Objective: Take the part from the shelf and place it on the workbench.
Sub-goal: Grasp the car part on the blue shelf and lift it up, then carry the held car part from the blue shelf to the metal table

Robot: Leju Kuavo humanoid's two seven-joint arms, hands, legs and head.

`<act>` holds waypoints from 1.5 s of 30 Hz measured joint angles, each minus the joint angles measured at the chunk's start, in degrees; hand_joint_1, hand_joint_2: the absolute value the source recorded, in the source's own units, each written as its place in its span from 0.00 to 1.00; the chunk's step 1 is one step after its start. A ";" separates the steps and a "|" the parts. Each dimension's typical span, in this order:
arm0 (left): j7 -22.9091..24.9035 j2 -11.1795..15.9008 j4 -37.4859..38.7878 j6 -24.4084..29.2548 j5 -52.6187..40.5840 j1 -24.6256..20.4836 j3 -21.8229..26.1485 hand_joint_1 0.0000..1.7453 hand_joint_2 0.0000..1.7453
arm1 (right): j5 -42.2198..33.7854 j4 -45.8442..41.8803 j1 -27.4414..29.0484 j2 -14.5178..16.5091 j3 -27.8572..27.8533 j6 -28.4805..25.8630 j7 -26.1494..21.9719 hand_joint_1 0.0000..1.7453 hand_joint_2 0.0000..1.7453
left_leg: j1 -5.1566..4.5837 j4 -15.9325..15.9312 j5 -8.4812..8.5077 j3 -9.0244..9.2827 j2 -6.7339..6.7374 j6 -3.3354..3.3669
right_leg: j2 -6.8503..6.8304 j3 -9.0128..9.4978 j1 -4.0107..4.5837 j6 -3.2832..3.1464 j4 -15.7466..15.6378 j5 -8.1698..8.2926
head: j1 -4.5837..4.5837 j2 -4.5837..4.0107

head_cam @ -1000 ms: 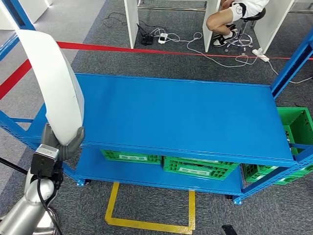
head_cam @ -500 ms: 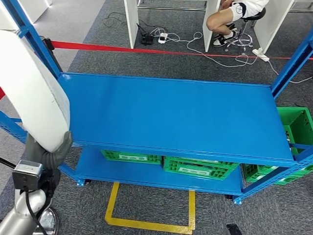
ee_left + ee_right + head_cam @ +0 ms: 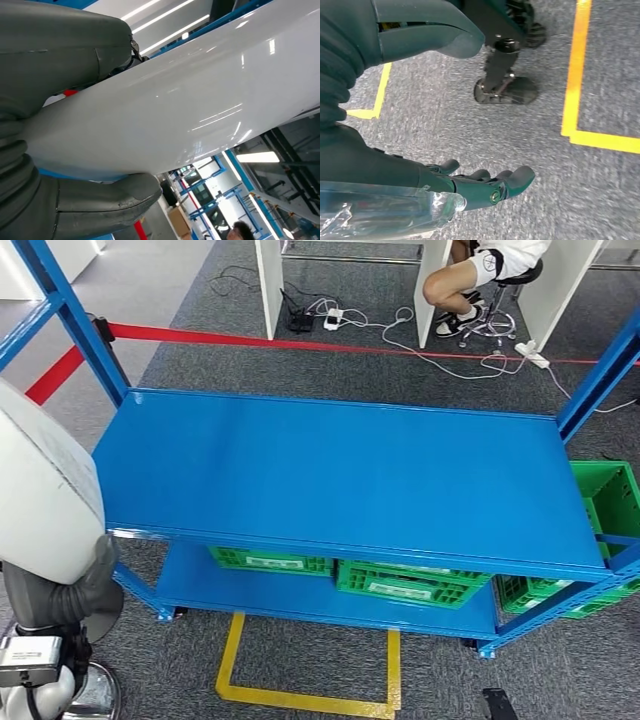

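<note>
The part (image 3: pixel 45 490) is a large, glossy white curved panel at the left edge of the head view, in front of the blue shelf's left end. My left hand (image 3: pixel 64 590) grips it from below. In the left wrist view the part (image 3: pixel 188 100) lies clamped between the thick grey thumb and the fingers of my left hand (image 3: pixel 75 55). My right hand (image 3: pixel 433 175) hangs over the grey carpet with its fingers spread and nothing in them.
The blue shelf's top board (image 3: pixel 340 470) is bare. Green crates (image 3: pixel 407 585) sit on its lower level and another green crate (image 3: pixel 611 495) stands at the right. Yellow floor tape (image 3: pixel 302 695) marks a box in front. A seated person (image 3: pixel 483 270) is behind the red line (image 3: pixel 302 340).
My left hand has carried the white part down and to the left, uncovering the shelf's left corner and blue upright. The shelf itself has stayed put.
</note>
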 joint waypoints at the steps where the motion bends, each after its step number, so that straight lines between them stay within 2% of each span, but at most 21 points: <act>1: 0.06 -0.03 -0.07 0.30 -0.30 -0.25 -0.38 1.00 1.00 | 0.30 -0.20 0.00 -0.25 -0.26 0.05 -0.05 0.00 1.00 | 0.19 -0.36 0.20 0.18 0.09 0.18 | -0.08 -0.95 0.02 0.20 2.15 -1.38 | 0.14 0.00; 3: 0.15 -0.16 -0.09 0.87 -0.68 -0.64 -1.13 1.00 1.00 | 0.84 -0.72 0.18 -0.73 -0.49 -0.07 0.12 0.00 1.00 | 0.28 -0.43 0.24 0.19 0.18 0.30 | -0.20 -4.30 -0.05 0.66 9.63 -5.20 | 0.33 0.00; 5: 0.47 -0.39 -0.09 1.26 -0.65 -0.86 -1.77 1.00 1.00 | 0.84 -1.55 0.98 -1.00 -0.89 -1.30 0.53 0.00 1.00 | 0.43 -0.39 0.23 0.15 0.18 0.21 | -0.22 -6.62 -0.19 1.09 14.77 -6.79 | 0.35 0.00; 6: 0.61 -0.50 -0.09 1.47 -0.64 -0.94 -1.99 1.00 1.00 | 0.75 -2.17 1.58 -1.09 -1.18 -2.28 0.77 0.00 1.00 | 0.62 -0.32 0.20 0.15 0.14 0.03 | -0.23 -6.26 -0.31 1.32 14.13 -5.92 | 0.36 0.00; 9: 0.68 -0.70 -0.09 2.29 -1.56 -1.21 -2.47 1.00 1.00 | 0.46 -4.67 3.34 -1.54 -1.67 -4.98 1.34 0.00 1.00 | 1.32 0.61 -0.25 0.01 0.00 -1.42 | -0.10 -0.83 -0.89 2.21 3.52 -1.22 | 0.47 0.00; 11: 0.55 -0.72 -0.09 2.68 -2.68 -1.38 -2.77 1.00 1.00 | -0.43 -6.60 4.48 -1.96 -1.64 -6.32 1.54 0.00 1.00 | 1.30 1.25 -0.37 -0.22 -0.09 -2.38 | 0.40 0.83 -0.89 1.36 0.54 -0.65 | 0.52 0.00; 13: 0.45 -0.73 -0.07 2.81 -3.35 -1.40 -3.02 1.00 1.00 | -1.43 -8.23 5.65 -2.40 -1.52 -7.22 1.41 0.00 1.00 | 1.23 1.25 -0.06 -0.35 -0.19 -2.86 | 0.66 0.53 -0.67 -0.26 1.28 -0.66 | 0.41 0.00; 15: 0.43 -0.74 -0.05 2.86 -3.49 -1.43 -3.20 1.00 1.00 | -2.10 -9.46 6.60 -2.86 -1.36 -7.68 1.24 0.00 1.00 | 1.28 2.34 -1.13 -0.89 -0.12 -3.03 | 0.66 0.09 -0.57 -1.24 1.60 -0.46 | 0.30 0.00; 16: 0.43 -0.75 -0.04 2.89 -3.48 -1.51 -3.26 1.00 1.00 | -2.51 -10.00 6.94 -3.12 -1.27 -7.93 1.22 0.00 1.00 | 1.19 4.45 -2.73 -1.82 -0.05 -2.98 | 0.66 -0.12 -0.51 -1.67 1.60 -0.30 | 0.24 0.00; 19: 0.43 -0.87 0.13 2.96 -3.00 -1.75 -3.46 1.00 1.00 | -4.42 -11.58 7.79 -4.11 -0.44 -9.22 1.35 0.00 1.00 | 0.46 16.01 -8.96 -6.79 0.02 -2.29 | 0.57 -0.90 0.07 -2.60 1.56 0.19 | 0.08 0.00; 21: 0.20 -1.03 0.37 3.00 -2.47 -1.79 -3.54 1.00 1.00 | -6.46 -12.78 8.45 -4.99 0.80 -10.95 1.16 0.00 1.00 | -0.09 18.84 -9.52 -7.62 0.02 -1.42 | 0.48 -1.33 0.64 -3.00 1.56 0.45 | 0.08 0.00; 24: -0.15 -1.15 0.59 3.04 -2.25 -2.00 -3.55 1.00 1.00 | -8.64 -14.29 9.20 -6.09 2.43 -12.81 0.69 0.00 1.00 | -1.21 9.36 -5.31 -1.76 0.02 0.65 | 0.55 -1.58 1.35 -3.14 1.59 0.79 | 0.11 0.00; 26: -0.27 -1.19 0.62 3.07 -2.25 -2.32 -3.55 1.00 1.00 | -9.27 -14.93 9.29 -6.53 3.19 -13.19 0.54 0.00 1.00 | -1.70 3.89 -4.09 1.15 0.03 1.12 | 0.66 -1.89 1.56 -2.84 1.68 1.06 | 0.16 0.00; 30: -0.51 -1.29 0.72 3.11 -2.01 -2.69 -3.55 1.00 1.00 | -11.28 -15.62 9.06 -7.29 4.71 -13.47 -0.47 0.00 1.00 | -1.68 2.24 -3.25 1.24 0.03 0.94 | 0.47 -2.67 1.30 -1.55 2.06 1.03 | 0.20 0.00; 32: -0.62 -1.34 0.79 3.12 -1.57 -2.97 -3.56 1.00 1.00 | -12.32 -15.72 8.49 -7.62 5.36 -13.52 -1.47 0.00 1.00 | -1.39 1.89 -2.71 1.01 0.18 1.21 | 0.12 -4.50 1.22 -0.96 6.25 -1.99 | 0.41 0.00; 34: -0.65 -1.45 0.92 3.13 -1.15 -3.14 -3.59 1.00 1.00 | -12.96 -15.74 7.59 -7.84 5.88 -13.62 -2.67 0.00 1.00 | -1.35 1.90 -2.35 0.51 0.39 1.37 | -0.15 -7.23 1.08 -0.43 13.53 -5.99 | 0.54 0.00; 36: -0.65 -1.63 1.13 3.13 -0.94 -3.29 -3.69 1.00 1.00 | -13.17 -15.76 6.73 -7.98 6.19 -13.74 -3.66 0.00 1.00 | -1.33 1.93 -1.97 0.04 0.53 1.28 | -0.23 -7.87 0.94 -0.09 16.66 -7.03 | 0.53 0.00; 37: -0.65 -1.72 1.25 3.13 -0.90 -3.41 -3.76 1.00 1.00 | -13.22 -15.77 6.35 -8.07 6.30 -13.81 -3.94 0.00 1.00 | -1.28 1.94 -1.81 -0.10 0.55 1.17 | -0.25 -6.51 0.85 0.01 14.92 -5.99 | 0.53 0.00; 39: -0.64 -1.87 1.41 3.13 -0.91 -3.67 -3.90 1.00 1.00 | -13.29 -15.79 5.65 -8.31 6.47 -13.98 -4.18 0.00 1.00 | -1.21 2.03 -1.54 -0.25 0.50 0.77 | -0.26 -1.56 0.66 0.18 6.90 -3.09 | 0.56 0.00; 41: -0.59 -1.96 1.47 3.14 -0.93 -3.92 -4.02 1.00 1.00 | -13.38 -15.87 5.09 -8.45 6.73 -14.16 -4.29 0.00 1.00 | -1.36 2.23 -1.23 -0.46 0.38 0.22 | -0.09 1.69 0.62 -0.28 1.13 -1.74 | 0.52 0.00; 45: -0.50 -1.97 1.48 3.15 -1.07 -4.11 -4.32 1.00 1.00 | -13.47 -15.95 4.84 -8.51 7.25 -14.27 -4.36 0.00 1.00 | -1.37 2.35 -0.88 -1.02 0.25 -0.97 | 0.03 1.69 0.74 -2.18 0.35 -0.93 | 0.46 0.00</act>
